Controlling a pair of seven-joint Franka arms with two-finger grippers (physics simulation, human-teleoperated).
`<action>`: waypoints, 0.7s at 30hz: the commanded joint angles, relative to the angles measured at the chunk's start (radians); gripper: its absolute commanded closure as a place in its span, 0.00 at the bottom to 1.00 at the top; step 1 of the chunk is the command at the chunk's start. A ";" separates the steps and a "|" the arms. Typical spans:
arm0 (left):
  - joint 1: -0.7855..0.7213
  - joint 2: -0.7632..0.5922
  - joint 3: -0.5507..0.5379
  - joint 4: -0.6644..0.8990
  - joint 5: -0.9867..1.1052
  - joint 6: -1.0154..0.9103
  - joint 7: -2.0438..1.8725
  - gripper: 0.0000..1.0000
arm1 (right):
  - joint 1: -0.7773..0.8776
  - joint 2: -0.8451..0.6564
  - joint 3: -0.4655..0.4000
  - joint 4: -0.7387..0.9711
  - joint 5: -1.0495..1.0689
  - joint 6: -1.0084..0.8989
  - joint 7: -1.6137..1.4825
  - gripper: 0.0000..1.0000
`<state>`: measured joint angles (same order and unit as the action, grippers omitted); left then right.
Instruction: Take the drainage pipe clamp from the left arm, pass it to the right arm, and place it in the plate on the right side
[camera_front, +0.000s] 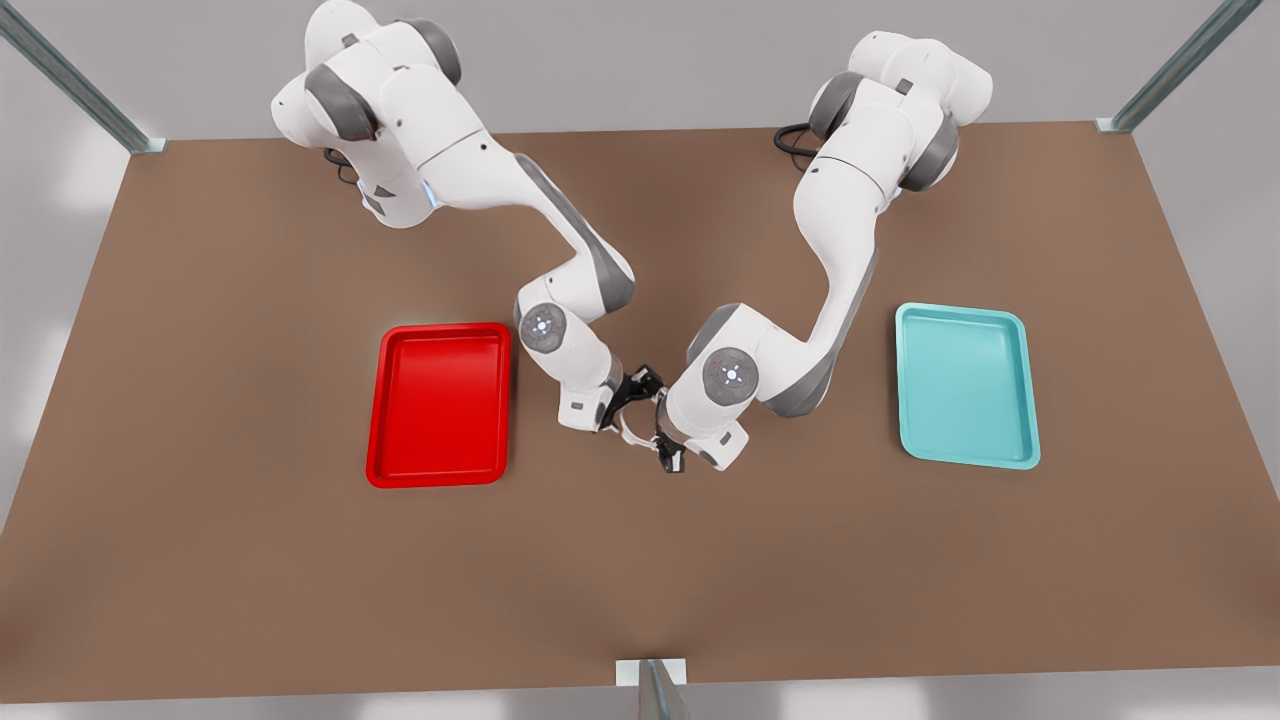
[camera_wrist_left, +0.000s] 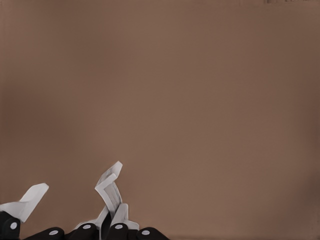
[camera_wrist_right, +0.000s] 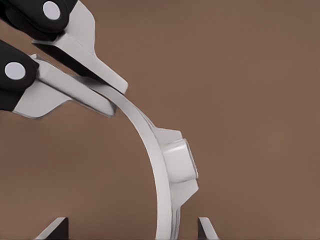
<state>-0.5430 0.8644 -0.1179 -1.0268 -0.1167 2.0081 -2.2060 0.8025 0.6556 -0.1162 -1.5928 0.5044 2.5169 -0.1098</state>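
White drainage pipe clamp (camera_wrist_right: 167, 170) hangs above the table (camera_front: 250, 560) at mid-span, w/ its arc running straight out from the right claw (camera_wrist_right: 130, 229) toward the left claw (camera_wrist_right: 107, 92). Right claw is released, tips either side of the band's near end, no contact visible. Left claw is clenched on the far end. Judging by this, right must close before left lets go. Plate (camera_front: 378, 400) lies at approx 3 o'clock from the handover in the front view, nearer the right arm.

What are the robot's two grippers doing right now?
Left gripper: jaws shut on the drainage pipe clamp.
Right gripper: jaws open around it.
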 joint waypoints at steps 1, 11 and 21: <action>0.000 -0.001 0.000 0.001 0.002 0.003 -0.112 0.79 | 0.001 0.001 0.001 0.001 0.002 0.020 -0.013 0.06; 0.008 0.002 0.001 0.001 0.000 0.000 -0.116 0.00 | -0.006 0.001 0.000 0.002 -0.004 0.020 -0.051 0.79; 0.034 -0.004 -0.040 0.002 -0.031 -0.008 -0.115 0.00 | -0.014 0.033 0.000 0.037 0.000 0.020 -0.057 0.79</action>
<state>-0.5107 0.8625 -0.1555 -1.0239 -0.1398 2.0030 -2.2916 0.7894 0.6865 -0.1161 -1.5643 0.5057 2.5367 -0.1614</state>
